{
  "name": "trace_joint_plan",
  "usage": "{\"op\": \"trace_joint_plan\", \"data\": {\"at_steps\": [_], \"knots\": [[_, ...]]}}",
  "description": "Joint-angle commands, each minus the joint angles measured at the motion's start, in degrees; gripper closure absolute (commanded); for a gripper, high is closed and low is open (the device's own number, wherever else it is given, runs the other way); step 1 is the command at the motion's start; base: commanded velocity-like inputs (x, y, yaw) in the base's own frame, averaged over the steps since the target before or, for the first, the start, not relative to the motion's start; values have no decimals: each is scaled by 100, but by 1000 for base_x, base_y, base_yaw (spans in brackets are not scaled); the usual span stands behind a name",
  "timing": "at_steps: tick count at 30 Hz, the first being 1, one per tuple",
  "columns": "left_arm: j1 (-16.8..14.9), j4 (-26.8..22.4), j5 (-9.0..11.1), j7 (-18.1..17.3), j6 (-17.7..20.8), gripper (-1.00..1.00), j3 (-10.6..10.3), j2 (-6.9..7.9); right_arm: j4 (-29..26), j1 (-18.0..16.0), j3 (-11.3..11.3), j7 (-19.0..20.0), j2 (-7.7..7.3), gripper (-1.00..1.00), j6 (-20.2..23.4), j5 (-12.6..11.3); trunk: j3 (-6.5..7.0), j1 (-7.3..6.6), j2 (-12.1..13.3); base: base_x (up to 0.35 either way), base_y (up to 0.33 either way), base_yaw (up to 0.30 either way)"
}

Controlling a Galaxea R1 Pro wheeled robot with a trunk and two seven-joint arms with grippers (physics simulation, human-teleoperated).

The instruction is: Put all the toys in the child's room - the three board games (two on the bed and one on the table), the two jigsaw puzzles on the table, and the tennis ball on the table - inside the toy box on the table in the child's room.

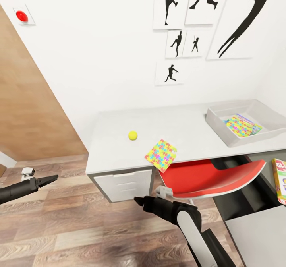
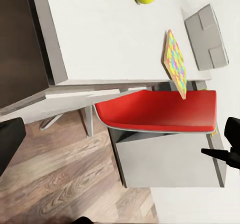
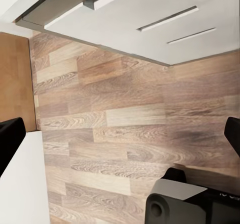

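Here both the left end effector [image 1: 55, 177] and right end effector [image 1: 137, 200] hang apart, empty, above the floor [image 1: 79, 219].

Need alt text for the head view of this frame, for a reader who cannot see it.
A pale table against a white wall holds a tennis ball, a jigsaw puzzle at its front edge, and a grey toy box already containing another colourful puzzle. A red chair sits tucked beneath, and both grippers, left and right, hang low over the wood floor.
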Motion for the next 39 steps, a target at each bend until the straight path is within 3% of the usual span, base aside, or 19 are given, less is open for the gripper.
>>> {"op": "trace_joint_plan", "data": {"at_steps": [1, 9, 14, 17, 22, 26, 28, 34, 39], "knots": [[-5, -1, -54, 200, 74, -100, 9, -27, 21, -7, 3, -60, 0, -100, -15, -57, 0, 3, -10, 0, 0, 0], [-5, -4, -1, 1402, 136, -100, -53, -83, 83, -19, 133, -59, 4, -100, -64, -49, 75, 3, -10, 0, 0, 0], [-12, -11, 14, 2105, 171, -100, -38, -259, 149, -22, 181, -59, 13, -100, -92, -40, 122, 3, -10, 0, 0, 0], [-13, -12, 26, 2315, 226, -100, -25, -293, 173, -27, 186, -59, 7, -100, -112, -37, 150, 3, -10, 0, 0, 0], [-14, -13, 36, 2192, 311, -100, -17, -277, 183, -29, 188, -59, 5, -100, -120, -36, 197, 3, -10, 0, 0, 0], [-14, -13, 42, 1375, 373, -100, -11, -202, 178, -30, 192, -59, -3, -100, -121, -36, 235, 3, -10, 0, 0, 0], [-14, -10, 37, 1160, 382, -100, -15, -139, 177, -30, 193, -59, -2, -100, -121, -36, 253, 3, -10, 0, 0, 0], [-14, -4, 41, 939, 384, -100, -18, 50, 177, -29, 197, -59, 4, -100, -121, -13, 310, 3, -10, 0, 0, 0], [-14, 2, 59, 878, 378, -100, -19, 91, 177, -30, 197, -59, 4, -100, -121, 64, 357, 3, -10, 0, 0, 0]]}}
